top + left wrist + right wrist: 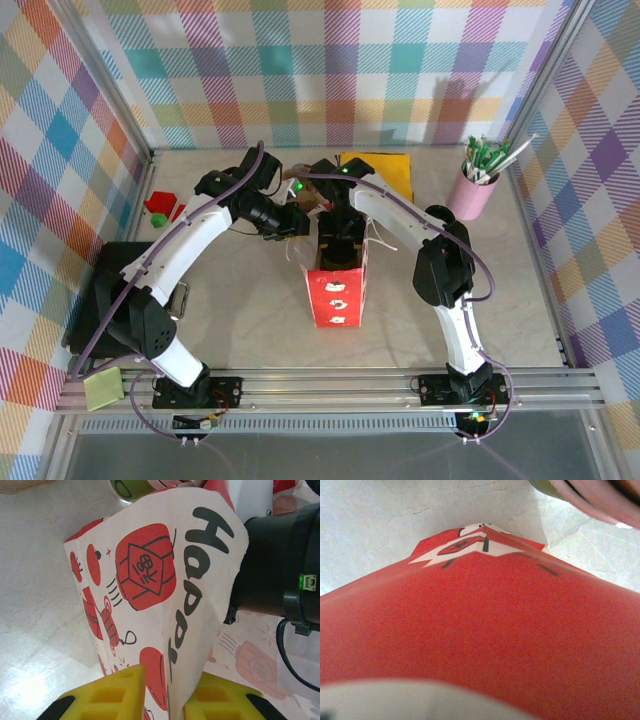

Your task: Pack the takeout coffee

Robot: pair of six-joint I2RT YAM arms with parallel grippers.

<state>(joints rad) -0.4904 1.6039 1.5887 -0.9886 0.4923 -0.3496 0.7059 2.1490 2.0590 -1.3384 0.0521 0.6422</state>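
Takeout coffee (129,487) is seen in the left wrist view as a cup with a green band, cut off by the top edge of the picture. It is on the table (240,320), just beyond the upper edge of a paper bag (338,295). Whether the cup touches the bag cannot be told.

The bag, red with white panels printed with lanterns and black lettering, is stood upright near the middle of the table, a little toward the near edge. One white printed wall of it is between the yellow fingers (105,695) of the left gripper (165,702), which are slightly open around the paper near its edge.

The right gripper (338,245) is reaching down into the bag through its open top. Its fingertips are hidden there, so it cannot be told whether they are spread or pressed together, nor whether anything is held. In the right wrist view a red wall of the bag is seen very close and blurred, with the pale table beyond it.

A pink cup (472,195) filled with green and white sticks is stood near the far right corner of the table. A yellow sheet (385,168) is laid at the far edge, and a black tray (105,290) is set at the left edge.
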